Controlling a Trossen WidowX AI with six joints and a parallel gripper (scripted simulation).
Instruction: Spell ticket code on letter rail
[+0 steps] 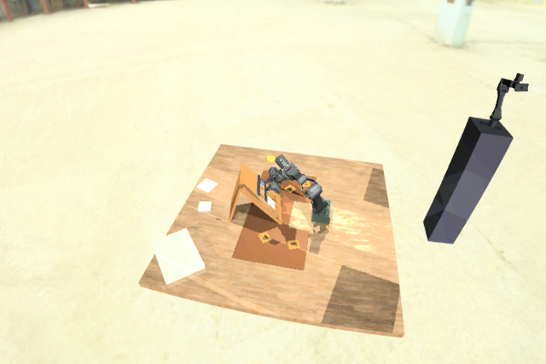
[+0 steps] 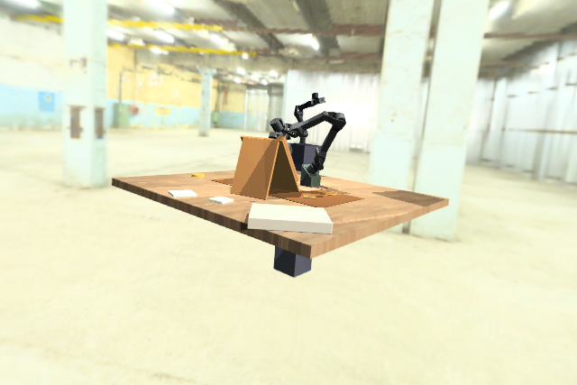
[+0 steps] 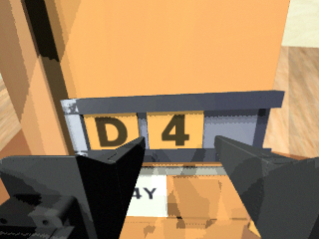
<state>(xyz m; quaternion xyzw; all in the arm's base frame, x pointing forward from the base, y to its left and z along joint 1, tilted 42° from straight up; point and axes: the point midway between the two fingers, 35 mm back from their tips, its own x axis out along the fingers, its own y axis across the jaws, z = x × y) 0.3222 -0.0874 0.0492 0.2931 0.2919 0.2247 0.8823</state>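
The letter rail (image 3: 174,103) (image 1: 258,185) runs across the tilted orange board (image 3: 174,50) (image 2: 253,166). In the wrist view a D tile (image 3: 111,130) sits near its pale left end, and a 4 tile (image 3: 174,130) sits to the right, with a narrow gap between them. Rail right of the 4 is empty. My gripper (image 3: 178,140) is open, fingertips in front of the rail on either side of the 4. The ticket (image 3: 156,195) (image 1: 270,202) below shows "4Y"; my left finger hides its left part. Loose tiles (image 1: 264,237) (image 1: 293,244) (image 1: 289,188) (image 1: 306,183) lie on the brown mat (image 1: 246,251).
A thick white block (image 1: 178,256) (image 2: 288,218) lies near the counter's corner. Two white cards (image 1: 206,185) (image 1: 204,206) lie behind the board. A yellow disc (image 1: 270,158) (image 2: 197,175) lies near the counter's far edge. A dark pillar (image 1: 472,183) with another arm stands beyond the counter.
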